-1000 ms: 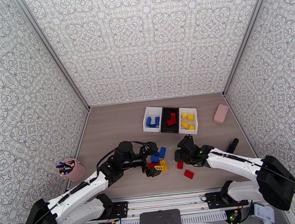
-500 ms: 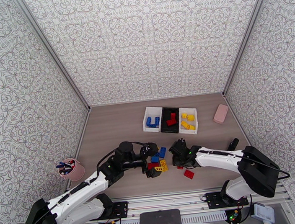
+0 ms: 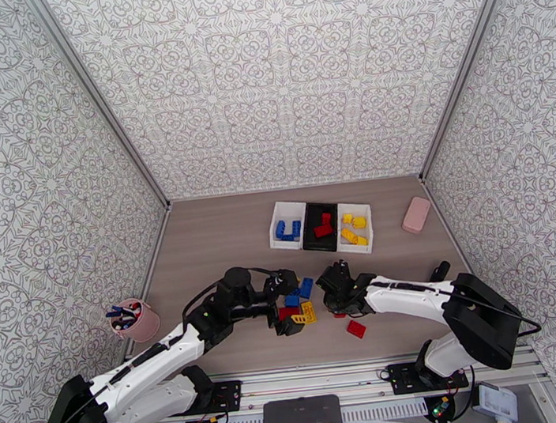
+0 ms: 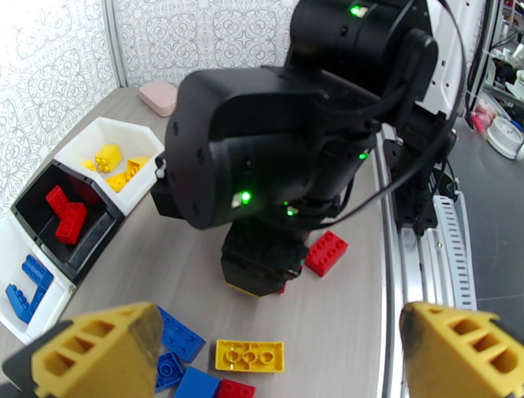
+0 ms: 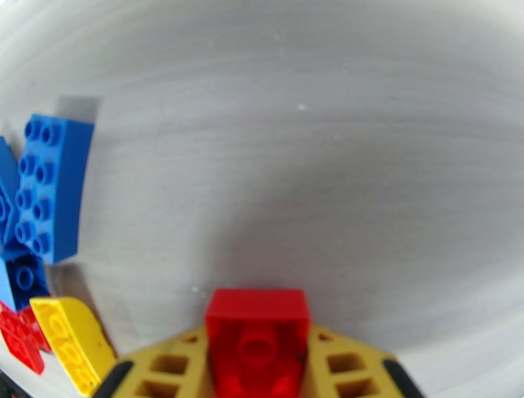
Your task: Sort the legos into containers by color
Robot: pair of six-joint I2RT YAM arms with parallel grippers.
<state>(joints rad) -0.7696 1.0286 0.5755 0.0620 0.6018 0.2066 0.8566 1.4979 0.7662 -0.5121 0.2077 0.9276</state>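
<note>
My right gripper [image 3: 338, 305] is down on the table, shut on a small red lego [image 5: 257, 330] that sits between its yellow fingers [image 5: 340, 366]. In the left wrist view that gripper [image 4: 262, 288] stands just left of a loose red brick [image 4: 325, 253]. My left gripper [image 3: 289, 301] is wide open around a pile of blue, red and yellow legos [image 3: 297, 300]. The three joined containers [image 3: 323, 245] hold blue bricks [image 3: 287, 229] in the left white bin, red [image 3: 323, 226] in the black one and yellow [image 3: 353, 228] in the right white one.
A pink cup of pens [image 3: 135, 320] stands at the left wall. A pink block [image 3: 416, 214] lies at the right, beyond the bins. A small black object [image 3: 439, 274] lies near the right arm. Patterned walls close in three sides.
My right gripper has slid left toward the pile and closed on the small red lego. The left arm has not moved.
</note>
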